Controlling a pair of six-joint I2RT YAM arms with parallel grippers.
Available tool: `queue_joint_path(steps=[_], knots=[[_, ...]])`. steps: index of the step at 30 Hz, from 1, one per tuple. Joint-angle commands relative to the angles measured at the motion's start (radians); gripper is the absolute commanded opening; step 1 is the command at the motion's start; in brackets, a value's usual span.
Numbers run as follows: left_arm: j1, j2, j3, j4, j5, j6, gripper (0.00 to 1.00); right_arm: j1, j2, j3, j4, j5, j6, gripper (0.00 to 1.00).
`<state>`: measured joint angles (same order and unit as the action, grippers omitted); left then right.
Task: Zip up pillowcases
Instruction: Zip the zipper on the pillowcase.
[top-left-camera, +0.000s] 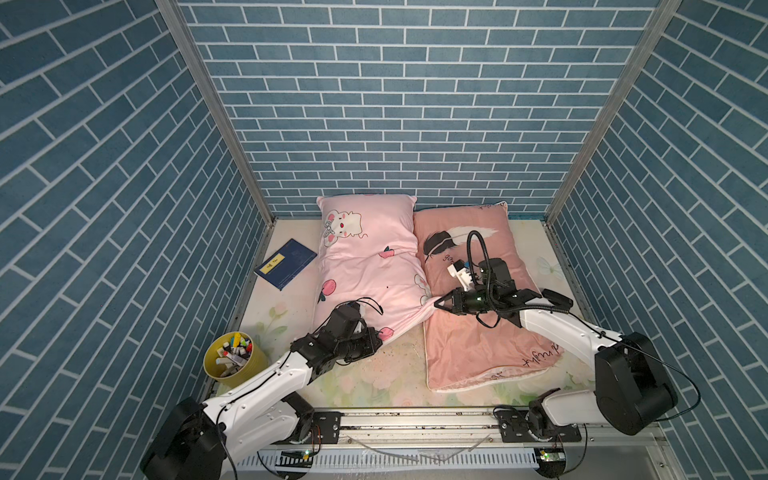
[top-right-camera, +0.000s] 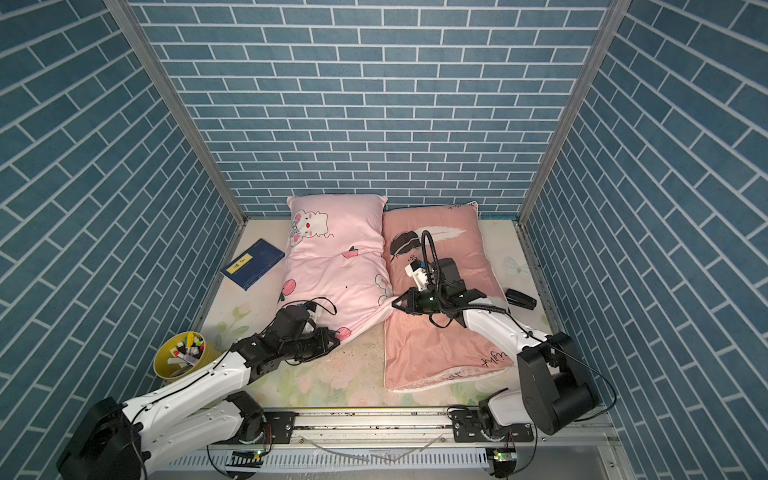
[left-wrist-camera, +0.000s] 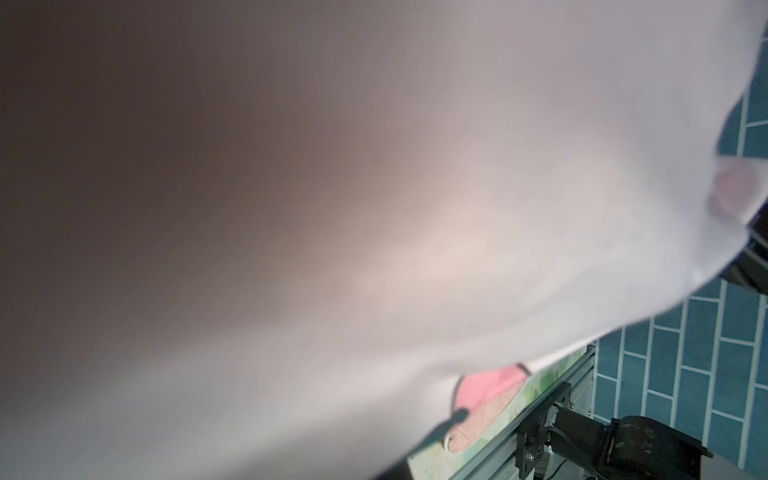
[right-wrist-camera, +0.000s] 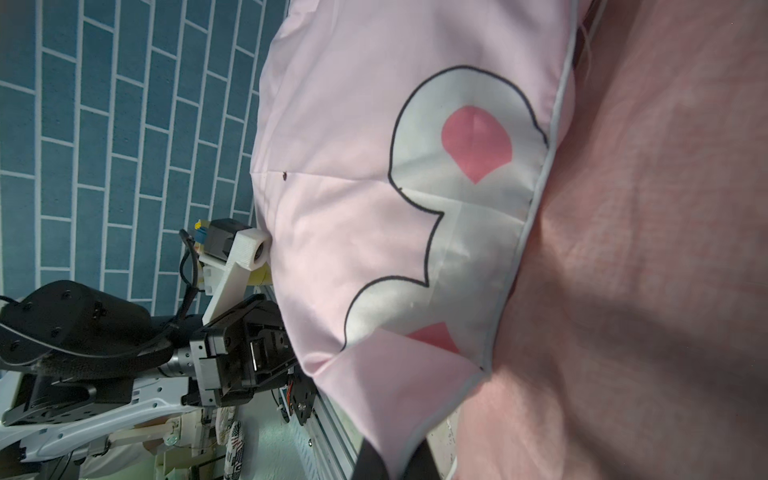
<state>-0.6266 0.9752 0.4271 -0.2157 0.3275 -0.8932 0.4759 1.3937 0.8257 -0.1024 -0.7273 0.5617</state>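
**Fig.** Two stuffed rectangular pillows lie side by side on floral-print bench (top-left-camera: 374, 382), long sides touching.

**Light pink pillowcase** (top-left-camera: 365, 266): smooth thin cloth, white bunny & peach print, grey piped seam. It is creased across the middle, w/ near edge pulled taut betw. both arms.
- L fingers (top-left-camera: 375, 340) are closed on its near-left corner. Tips are buried in cloth, which also blankets the L wrist lens.
- R fingers (right-wrist-camera: 368, 463) are closed on the near-right corner, fabric pinched betw. them.

**Salmon pillowcase** (top-left-camera: 469, 345): coarser weave, black/white feather & script print, pale lace-like trim at near end. R arm lies across it, hiding part of the print.

**Nearby:** blue notebook (top-left-camera: 286, 264) & yellow cup of markers (top-left-camera: 235, 365) at left, small black device (top-right-camera: 519, 298) at right. Blue brick-pattern walls (top-left-camera: 395, 104) close three sides
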Motion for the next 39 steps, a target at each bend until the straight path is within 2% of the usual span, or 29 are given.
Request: queue_joint_path(steps=[1, 8, 19, 28, 32, 39], knots=[[0.027, -0.024, 0.005, -0.185, -0.039, 0.052, 0.0, -0.041, 0.008, 0.08, -0.013, 0.098, -0.089, 0.0], [0.063, -0.048, -0.004, -0.26, -0.057, 0.079, 0.0, -0.084, 0.035, 0.15, -0.058, 0.147, -0.129, 0.0], [0.112, -0.059, -0.008, -0.371, -0.134, 0.108, 0.0, -0.14, 0.095, 0.245, -0.07, 0.141, -0.16, 0.0], [0.166, -0.087, -0.024, -0.436, -0.215, 0.07, 0.0, -0.17, 0.161, 0.286, -0.04, 0.085, -0.126, 0.0], [0.178, -0.09, 0.013, -0.474, -0.275, 0.072, 0.0, -0.17, 0.176, 0.273, -0.006, 0.019, -0.113, 0.0], [0.238, -0.088, 0.062, -0.525, -0.303, 0.118, 0.0, -0.169, 0.162, 0.268, -0.062, 0.037, -0.164, 0.0]])
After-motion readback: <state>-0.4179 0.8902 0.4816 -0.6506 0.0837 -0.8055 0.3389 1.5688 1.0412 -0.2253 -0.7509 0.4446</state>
